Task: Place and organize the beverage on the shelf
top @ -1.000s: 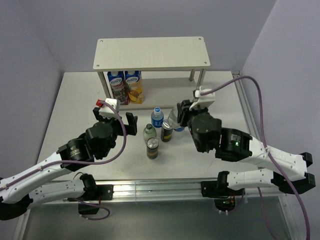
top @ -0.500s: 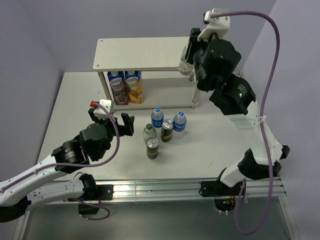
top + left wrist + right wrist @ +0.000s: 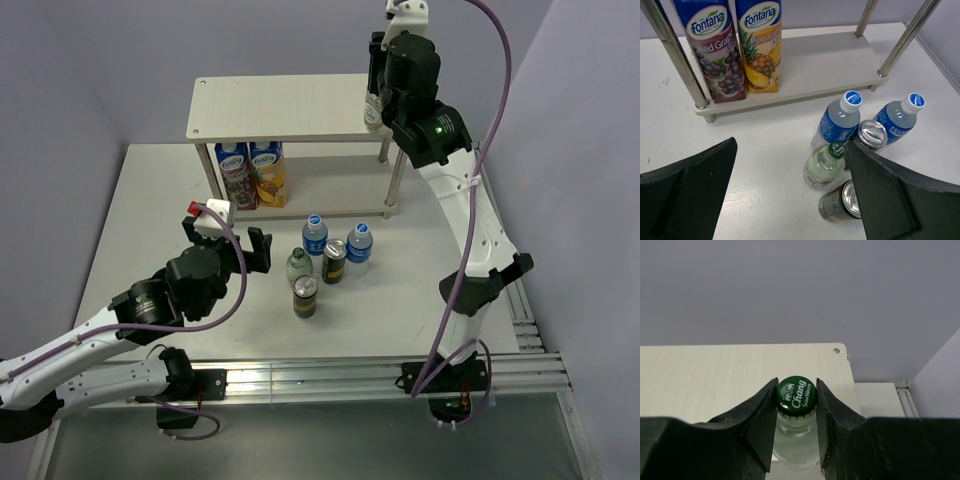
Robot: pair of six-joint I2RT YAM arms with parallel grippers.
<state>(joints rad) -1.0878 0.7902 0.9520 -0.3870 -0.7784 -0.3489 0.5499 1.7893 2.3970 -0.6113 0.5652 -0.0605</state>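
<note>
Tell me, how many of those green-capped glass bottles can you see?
2. One green-capped bottle stands on the table beside a dark can; the right gripper holds the second bottle at the right end of the shelf's top board. None looks hidden.

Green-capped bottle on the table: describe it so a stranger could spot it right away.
Look at the table in front of the shelf. The bottle stands at the left edge of the cluster there, the only one in it with a green cap; its neighbours are blue-capped bottles and cans.

Bright even light, soft shadows, sharp
</note>
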